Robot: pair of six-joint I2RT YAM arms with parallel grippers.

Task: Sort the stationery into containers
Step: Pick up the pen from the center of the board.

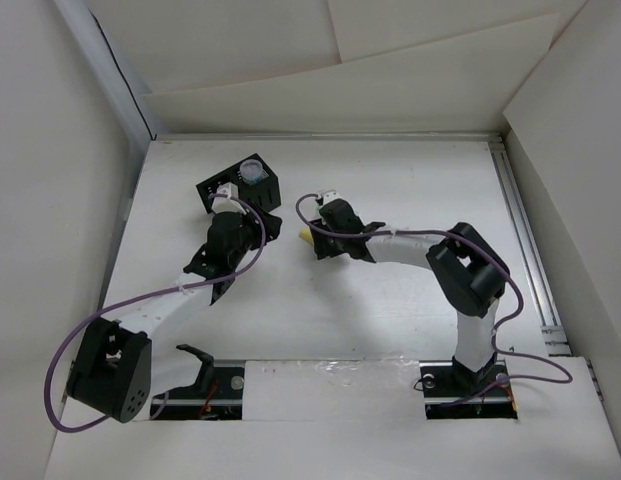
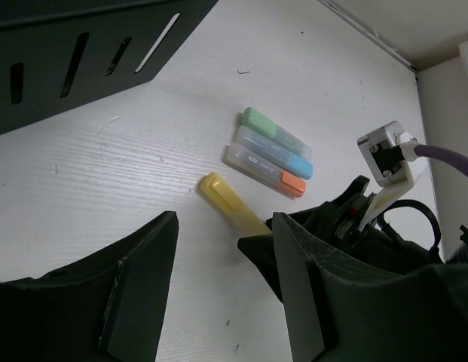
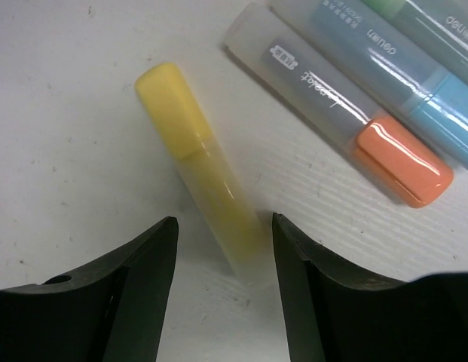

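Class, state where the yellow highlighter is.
In the right wrist view, the yellow highlighter lies between the fingers of the right gripper, left of the orange-capped highlighter.

The right end effector (image 3: 223, 223), spread wide, straddles the yellow bar (image 3: 197, 154), seemingly without touching.

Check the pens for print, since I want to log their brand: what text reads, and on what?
"deumen", roughly, beside tiny unreadable characters: on the blue-capped highlighter.
A short word by a small boxed logo, too blurred to read: on the orange-capped highlighter.
Letters cut off at the frame edge, unreadable: on the green highlighter.
No print shows on the yellow highlighter.
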